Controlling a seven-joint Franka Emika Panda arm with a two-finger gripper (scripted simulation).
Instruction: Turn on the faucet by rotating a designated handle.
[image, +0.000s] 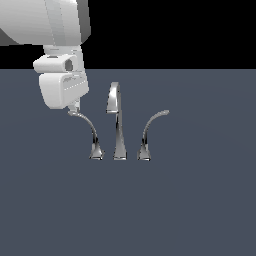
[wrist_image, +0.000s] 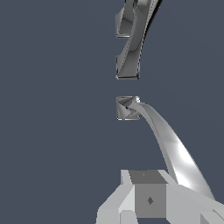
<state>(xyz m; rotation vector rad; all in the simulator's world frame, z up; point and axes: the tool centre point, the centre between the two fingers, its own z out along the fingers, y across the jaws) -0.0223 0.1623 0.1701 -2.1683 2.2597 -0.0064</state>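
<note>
The chrome faucet (image: 118, 125) stands on the dark floor, its tall central spout bent over at the top. The handle (image: 91, 131) is the thin lever arcing toward the exterior view's left from a small flared base. My gripper (image: 75, 107) hangs at the handle's free tip, its fingers touching or just above it. In the wrist view the handle (wrist_image: 168, 144) arcs from its base (wrist_image: 127, 108) toward one grey finger (wrist_image: 148, 199) and passes close beside it. The spout (wrist_image: 131, 39) lies beyond. Whether the jaws are open or shut does not show.
A mirror-image lever (image: 150, 129) arcs toward the exterior view's right on the far side of the spout. The white arm (image: 50, 25) fills the upper part of the exterior view's left. The grey floor (image: 200, 200) stretches all around the faucet.
</note>
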